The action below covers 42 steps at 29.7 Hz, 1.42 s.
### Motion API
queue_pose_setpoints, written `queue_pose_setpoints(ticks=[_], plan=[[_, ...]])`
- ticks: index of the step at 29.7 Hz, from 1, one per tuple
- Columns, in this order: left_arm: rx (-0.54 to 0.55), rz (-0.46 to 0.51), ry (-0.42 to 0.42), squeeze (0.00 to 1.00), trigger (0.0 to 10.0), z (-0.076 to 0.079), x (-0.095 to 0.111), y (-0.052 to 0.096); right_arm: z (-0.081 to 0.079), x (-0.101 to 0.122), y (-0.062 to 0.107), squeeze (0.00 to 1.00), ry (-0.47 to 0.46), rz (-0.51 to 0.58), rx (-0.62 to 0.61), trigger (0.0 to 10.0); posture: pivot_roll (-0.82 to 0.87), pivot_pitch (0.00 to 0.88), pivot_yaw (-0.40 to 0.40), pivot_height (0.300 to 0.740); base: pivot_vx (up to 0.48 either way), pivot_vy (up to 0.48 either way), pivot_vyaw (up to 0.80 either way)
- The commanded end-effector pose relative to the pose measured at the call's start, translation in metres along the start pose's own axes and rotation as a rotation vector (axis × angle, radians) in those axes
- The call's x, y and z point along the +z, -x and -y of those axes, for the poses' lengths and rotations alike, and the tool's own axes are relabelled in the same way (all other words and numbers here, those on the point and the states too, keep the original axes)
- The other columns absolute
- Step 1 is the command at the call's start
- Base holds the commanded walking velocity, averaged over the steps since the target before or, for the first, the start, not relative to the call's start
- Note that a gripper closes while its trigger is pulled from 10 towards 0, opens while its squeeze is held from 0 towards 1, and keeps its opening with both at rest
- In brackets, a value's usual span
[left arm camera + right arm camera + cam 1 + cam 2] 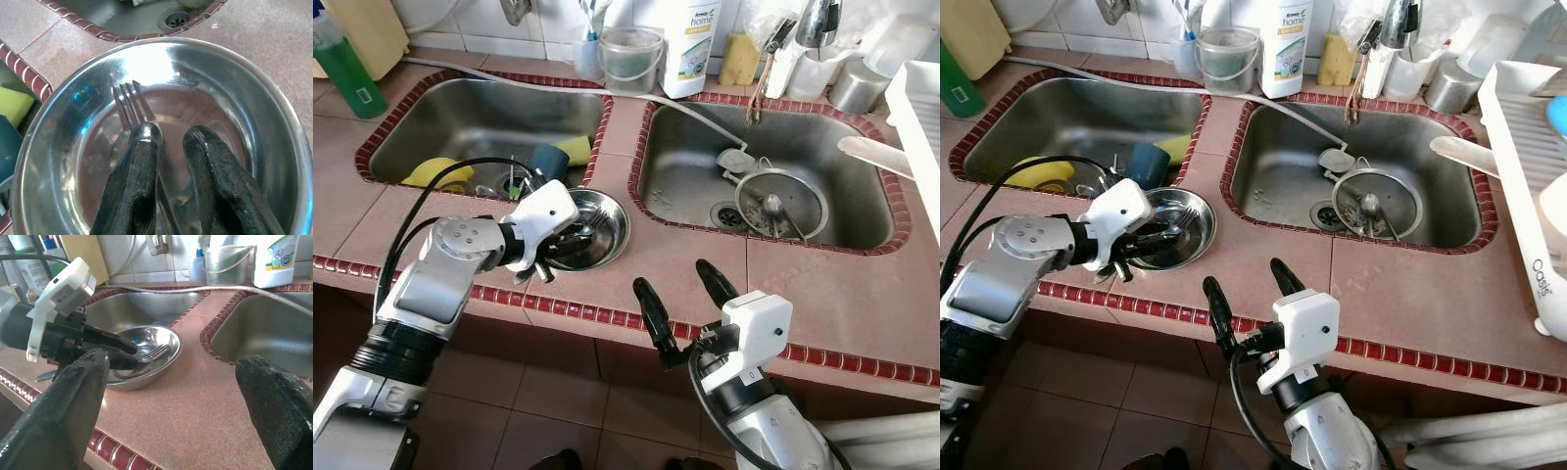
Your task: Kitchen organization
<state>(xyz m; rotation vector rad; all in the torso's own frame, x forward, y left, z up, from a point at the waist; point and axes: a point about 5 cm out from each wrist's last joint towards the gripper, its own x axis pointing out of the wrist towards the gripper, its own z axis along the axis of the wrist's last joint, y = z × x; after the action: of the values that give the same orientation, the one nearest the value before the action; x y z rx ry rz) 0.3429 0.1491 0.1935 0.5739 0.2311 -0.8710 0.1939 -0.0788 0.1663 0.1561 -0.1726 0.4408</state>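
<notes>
Fork [131, 105] in steel bowl [274, 122] on table, handle running back between the left gripper's [168, 139] barely parted jaws, tines pointing straight ahead of them; right gripper [685, 294], jaws spread wide, well apart and farther off.

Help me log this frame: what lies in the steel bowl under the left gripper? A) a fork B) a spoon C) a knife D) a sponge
A: tines of a fork show in the steel bowl beside the left gripper.
</notes>
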Motion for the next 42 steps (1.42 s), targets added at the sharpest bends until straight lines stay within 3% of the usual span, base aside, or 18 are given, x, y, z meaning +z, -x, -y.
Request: queue_pose_setpoints(ticks=[1, 8, 9, 13, 20, 27, 28, 29, 31, 42], plan=[[0.043, -0.010, 0.002, 0.00, 10.0, -0.007, 0.004, 0.004, -0.002, 0.000, 0.001, 0.00, -0.005, 0.001, 0.004, 10.0, -0.17, 0.206, 0.034, 0.732, 0.000, 0.000, 0.00], [0.145, -0.033, 0.076, 0.00, 10.0, -0.015, 0.004, 0.007, -0.002, 0.000, 0.001, 0.00, -0.004, 0.000, 0.005, 10.0, -0.18, 0.205, 0.035, 0.732, 0.000, 0.000, 0.00], [0.161, -0.038, 0.096, 1.00, 10.0, -0.017, 0.004, 0.008, -0.002, 0.000, 0.001, 0.00, -0.004, 0.000, 0.005, 10.0, -0.18, 0.199, 0.032, 0.732, 0.000, 0.000, 0.00], [0.183, -0.047, 0.124, 1.00, 10.0, -0.021, 0.005, 0.011, -0.002, 0.000, 0.001, 0.00, -0.006, 0.001, 0.005, 10.0, -0.18, 0.199, 0.032, 0.732, 0.000, 0.000, 0.00], [0.164, -0.040, 0.114, 1.00, 10.0, -0.018, 0.015, 0.015, -0.001, -0.001, 0.000, 0.00, -0.003, 0.001, 0.009, 10.0, -0.17, 0.188, 0.032, 0.732, 0.000, 0.000, 0.00], [0.183, -0.094, 0.092, 1.00, 10.0, -0.021, 0.023, 0.020, 0.000, -0.001, -0.001, 0.00, 0.000, 0.003, 0.005, 10.0, -0.17, 0.190, 0.032, 0.732, 0.000, 0.000, 0.00], [0.195, -0.106, 0.099, 0.76, 10.0, -0.022, 0.022, 0.020, 0.000, -0.001, -0.001, 0.00, 0.000, 0.003, 0.005, 10.0, -0.17, 0.190, 0.032, 0.732, 0.000, 0.000, 0.00], [0.213, -0.129, 0.111, 0.00, 10.0, -0.024, 0.020, 0.021, 0.000, -0.001, -0.001, 0.00, -0.001, 0.004, 0.004, 10.0, -0.17, 0.192, 0.033, 0.732, 0.000, 0.000, 0.00], [0.235, -0.163, 0.119, 0.00, 10.0, -0.025, 0.016, 0.022, 0.000, -0.001, -0.001, 0.00, -0.001, 0.003, 0.003, 10.0, -0.17, 0.194, 0.034, 0.732, 0.000, 0.000, 0.00], [0.182, -0.144, 0.117, 0.00, 10.0, -0.012, 0.022, 0.022, 0.001, -0.001, -0.001, 0.00, 0.003, 0.000, 0.000, 10.0, -0.17, 0.198, 0.031, 0.732, 0.000, 0.000, 0.00]])
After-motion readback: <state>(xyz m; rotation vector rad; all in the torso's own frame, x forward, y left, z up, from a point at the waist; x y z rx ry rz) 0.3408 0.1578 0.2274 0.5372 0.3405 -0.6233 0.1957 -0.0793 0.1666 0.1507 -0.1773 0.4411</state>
